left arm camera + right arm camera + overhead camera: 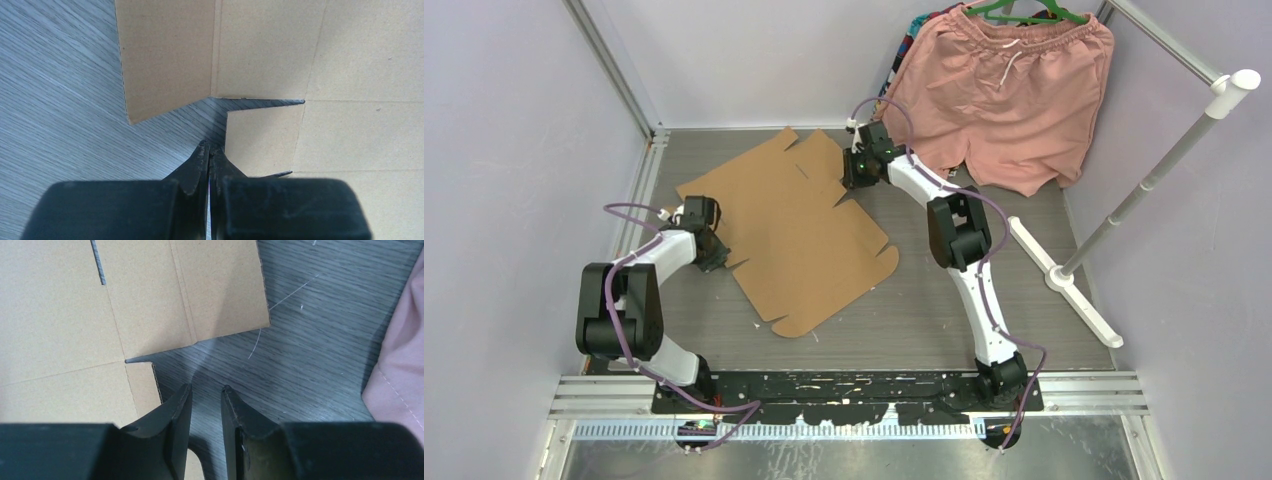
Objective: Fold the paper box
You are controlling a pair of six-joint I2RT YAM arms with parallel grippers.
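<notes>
The paper box (794,230) is a flat brown cardboard sheet with flaps and notches, lying unfolded on the grey table. My left gripper (714,250) is shut at the sheet's left edge. In the left wrist view its tips (209,147) sit beside a notch between two flaps of the sheet (350,60), with nothing between them. My right gripper (856,178) is at the sheet's far right edge. Its fingers (206,389) stand a little open over bare table, next to a flap (225,290), and hold nothing.
Pink shorts (1004,90) hang on a green hanger at the back right, their hem close to my right gripper and seen at the right wrist view's edge (400,365). A white rack pole (1144,190) and its foot (1074,290) stand on the right. Metal frame rails border the table.
</notes>
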